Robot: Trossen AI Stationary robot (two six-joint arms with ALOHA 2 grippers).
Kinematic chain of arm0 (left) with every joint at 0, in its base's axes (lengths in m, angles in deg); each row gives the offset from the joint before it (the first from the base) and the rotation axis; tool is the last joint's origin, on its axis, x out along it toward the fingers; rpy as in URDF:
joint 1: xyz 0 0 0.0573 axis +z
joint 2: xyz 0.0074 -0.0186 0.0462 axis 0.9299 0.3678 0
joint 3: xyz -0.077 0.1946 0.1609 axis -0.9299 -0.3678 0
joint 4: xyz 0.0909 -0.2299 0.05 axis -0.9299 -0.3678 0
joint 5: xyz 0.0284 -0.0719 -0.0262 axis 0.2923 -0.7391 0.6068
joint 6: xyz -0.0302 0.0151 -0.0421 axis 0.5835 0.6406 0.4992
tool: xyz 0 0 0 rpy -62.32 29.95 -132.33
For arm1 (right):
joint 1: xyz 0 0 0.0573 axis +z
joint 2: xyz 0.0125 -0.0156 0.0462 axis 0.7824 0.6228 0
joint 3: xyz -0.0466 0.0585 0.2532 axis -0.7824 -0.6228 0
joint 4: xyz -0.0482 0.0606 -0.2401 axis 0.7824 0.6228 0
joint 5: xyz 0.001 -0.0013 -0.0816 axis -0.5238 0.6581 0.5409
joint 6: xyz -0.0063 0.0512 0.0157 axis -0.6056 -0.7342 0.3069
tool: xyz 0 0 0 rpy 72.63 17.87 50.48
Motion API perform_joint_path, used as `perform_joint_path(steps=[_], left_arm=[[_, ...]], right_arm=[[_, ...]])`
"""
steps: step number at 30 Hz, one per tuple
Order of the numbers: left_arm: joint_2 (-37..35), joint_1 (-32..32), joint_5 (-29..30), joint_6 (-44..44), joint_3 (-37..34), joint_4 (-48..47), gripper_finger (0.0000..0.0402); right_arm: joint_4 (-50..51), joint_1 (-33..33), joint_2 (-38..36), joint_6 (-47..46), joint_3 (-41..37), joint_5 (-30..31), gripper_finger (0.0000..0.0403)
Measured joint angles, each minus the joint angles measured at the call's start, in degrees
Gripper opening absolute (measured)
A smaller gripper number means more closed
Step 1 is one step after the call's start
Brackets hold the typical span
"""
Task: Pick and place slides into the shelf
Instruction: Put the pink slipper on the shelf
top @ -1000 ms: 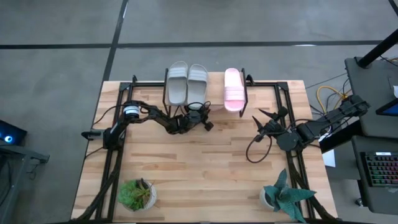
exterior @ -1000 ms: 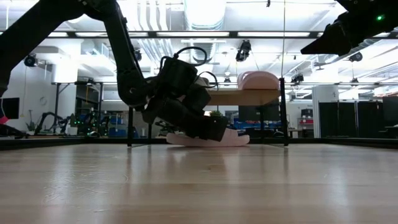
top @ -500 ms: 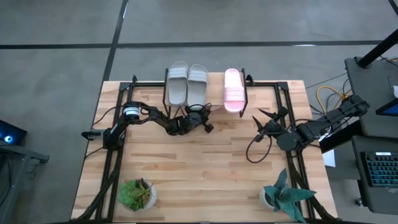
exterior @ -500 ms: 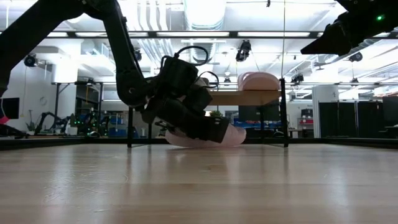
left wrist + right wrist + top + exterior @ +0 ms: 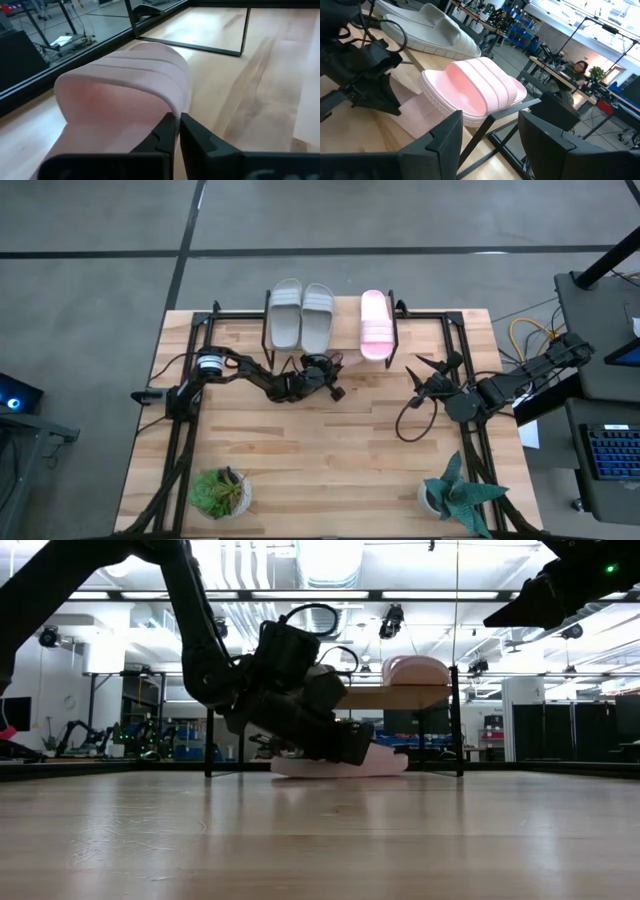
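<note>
The left gripper (image 5: 176, 131) is pinched shut on the strap of the last pink slide (image 5: 345, 762) lying on the table (image 5: 330, 450) under the shelf (image 5: 345, 330), so next it likely must drag it out.

High cam overhead, straight down on whole table (image 5: 320, 460), low cam at tabletop level facing shelf (image 5: 400, 695) at far edge, L wrist cam v. close on pink slide (image 5: 125, 95), R wrist cam farther off, all share shelf area.

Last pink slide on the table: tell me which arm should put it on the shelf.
Left. Its hand is already shut on the pink slide under the shelf; the right hand hangs open, farther away.
</note>
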Motion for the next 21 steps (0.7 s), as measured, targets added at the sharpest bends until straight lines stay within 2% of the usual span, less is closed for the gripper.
perform_joint_path(steps=[5,10,16,19,21], left_arm=[[-1.8,-2.0,-0.3,0.0,-0.5,-0.3,0.0000],[-6.4,-5.7,-3.0,-0.1,-2.6,-0.7,0.0000],[-13.2,-10.7,-3.9,-0.1,-3.4,-13.9,0.0000],[-15.2,-12.5,-7.8,-2.2,-3.6,-20.3,0.0000],[-15.9,-13.2,-11.2,-4.6,-3.9,-21.4,0.0000]], right_arm=[[0.0,0.0,0.0,0.0,0.0,0.0,0.0182],[0.0,0.0,0.0,0.0,-0.2,0.0,0.0182],[0.0,0.0,0.0,0.0,-0.2,0.0,0.0182],[0.0,0.0,0.0,0.1,-0.2,0.0,0.0182],[0.0,0.0,0.0,0.1,-0.2,0.0,0.0182]])
